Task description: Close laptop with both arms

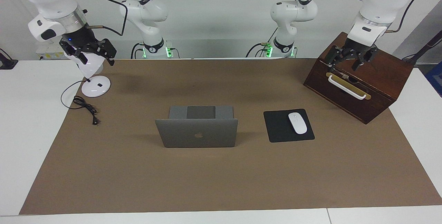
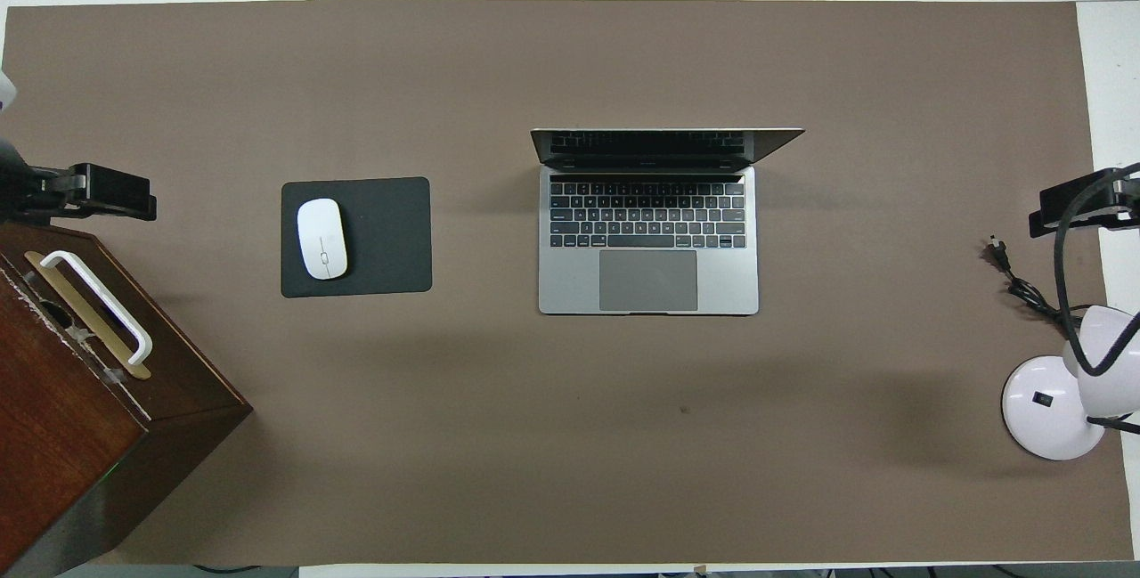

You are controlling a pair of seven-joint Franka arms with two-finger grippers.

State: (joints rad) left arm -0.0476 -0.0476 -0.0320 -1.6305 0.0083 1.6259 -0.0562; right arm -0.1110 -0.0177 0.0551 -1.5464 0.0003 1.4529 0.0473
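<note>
My right gripper [image 1: 88, 49] hangs over the desk lamp [image 1: 95, 86], fingers spread; my left gripper [image 1: 350, 57] hovers over the wooden box [image 1: 359, 79], fingers apart too. The laptop [image 1: 197, 132] stands open mid-table beside the mousepad [image 1: 279, 127]. No step has begun; next, both arms must reach the lid's top edge. Only the overhead view shows the keyboard [image 2: 647, 215], only the facing view the logo.

My laptop [image 2: 648, 280] looks like matt grey metal, on a surface [image 2: 570, 435] covered in matt brown paper (smooth, uncreased). The wooden box [image 1: 386, 75] is dark and varnished; the mouse [image 2: 321, 239] is glossy white plastic.
</note>
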